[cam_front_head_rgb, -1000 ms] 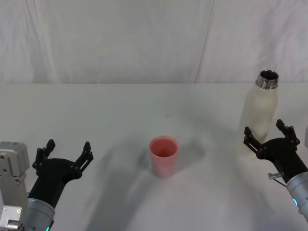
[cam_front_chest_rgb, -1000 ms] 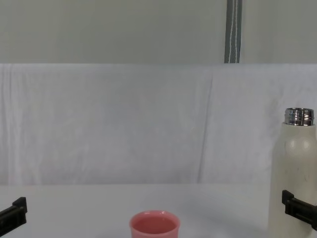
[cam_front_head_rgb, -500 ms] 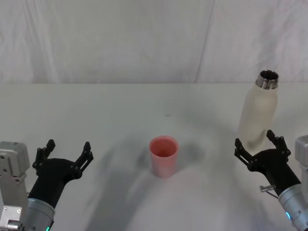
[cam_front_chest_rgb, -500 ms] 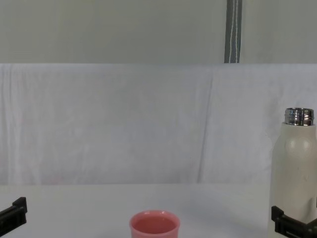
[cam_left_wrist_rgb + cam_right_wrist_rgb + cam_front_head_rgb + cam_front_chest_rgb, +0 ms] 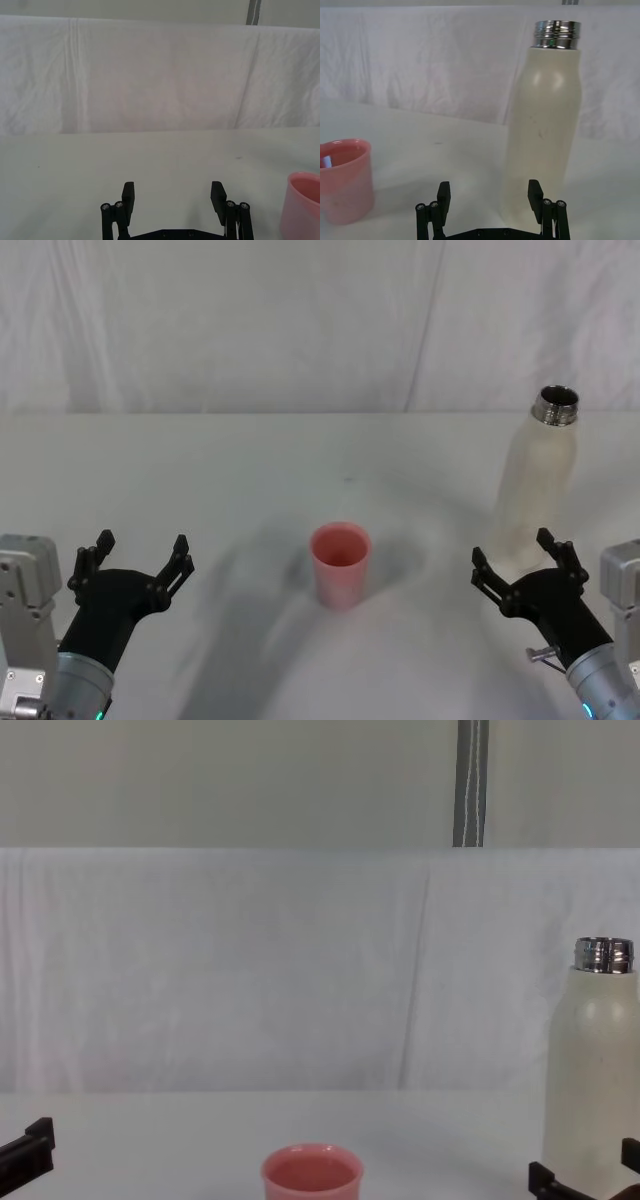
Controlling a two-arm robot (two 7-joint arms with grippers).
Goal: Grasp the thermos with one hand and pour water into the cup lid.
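Steel-necked cream thermos (image 5: 533, 485), pink cup lid (image 5: 341, 563)

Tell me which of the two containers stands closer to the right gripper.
The thermos: the tall cream bottle just beyond the open right gripper; the pink cup lid sits mid-table.

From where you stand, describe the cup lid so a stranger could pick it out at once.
On the white table, look near the middle, between the open left gripper and the open right gripper. The cup lid stands upright there, apart from both. It is short, round and salmon-pink with a thick rim, unlike the tall cream-white thermos with a steel neck on the right.
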